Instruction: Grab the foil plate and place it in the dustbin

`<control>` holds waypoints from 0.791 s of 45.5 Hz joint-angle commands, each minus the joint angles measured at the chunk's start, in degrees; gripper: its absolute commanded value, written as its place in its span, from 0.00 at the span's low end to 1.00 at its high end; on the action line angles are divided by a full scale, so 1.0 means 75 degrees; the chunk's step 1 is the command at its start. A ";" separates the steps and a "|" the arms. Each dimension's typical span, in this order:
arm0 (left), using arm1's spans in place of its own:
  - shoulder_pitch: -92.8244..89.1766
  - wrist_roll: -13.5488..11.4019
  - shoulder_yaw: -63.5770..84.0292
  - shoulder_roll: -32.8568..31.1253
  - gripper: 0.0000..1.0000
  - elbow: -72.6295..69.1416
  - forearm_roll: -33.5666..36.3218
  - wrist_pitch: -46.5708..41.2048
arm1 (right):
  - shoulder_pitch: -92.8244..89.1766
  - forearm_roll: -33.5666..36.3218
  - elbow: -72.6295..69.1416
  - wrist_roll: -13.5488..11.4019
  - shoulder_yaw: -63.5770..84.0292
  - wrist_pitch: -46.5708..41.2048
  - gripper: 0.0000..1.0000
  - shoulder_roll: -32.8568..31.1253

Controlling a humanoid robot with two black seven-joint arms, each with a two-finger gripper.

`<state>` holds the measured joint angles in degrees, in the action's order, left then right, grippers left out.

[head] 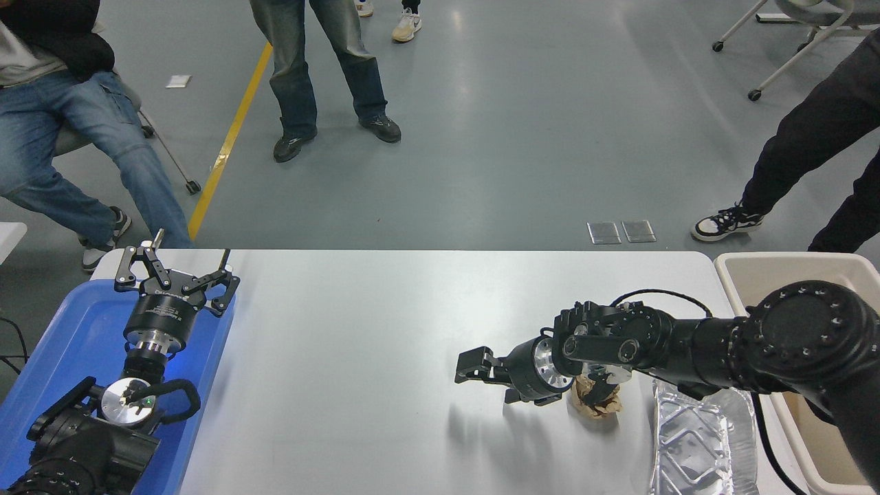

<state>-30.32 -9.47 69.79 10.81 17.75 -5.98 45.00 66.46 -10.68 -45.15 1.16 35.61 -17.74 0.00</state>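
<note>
The left gripper (177, 269), fingers spread, hangs parked above the blue tray (48, 357) at the table's (357, 330) left edge. The right arm lies stretched leftward over the near-right part, wrist tilted steeply down; its right gripper (469, 366) points down and left, whether spread or closed I cannot tell, holding nothing. A crumpled brown paper ball (597, 401) sits under the wrist. The foil plate (701, 440) lies at the table's near right corner, beside the dustbin (763, 271) off the right edge.

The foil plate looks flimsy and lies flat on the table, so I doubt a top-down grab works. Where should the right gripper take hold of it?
Probably at the crimped rim of the foil plate, on its bare left long edge, coming in low from the left. The raised rim is the only lip to pinch. The dustbin crowds the right side, and the right gripper is already to its left.
</note>
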 commanded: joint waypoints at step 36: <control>0.0000 -0.0014 -0.0001 0.0012 0.99 -0.0012 -0.0012 0.0000 | 0.9453 0.0018 -0.6283 -0.0096 0.5165 -0.3635 1.00 -0.3574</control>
<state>-30.32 -9.57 69.84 10.90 17.73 -6.06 45.00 117.24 -8.68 -79.96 0.59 60.76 -40.49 -17.49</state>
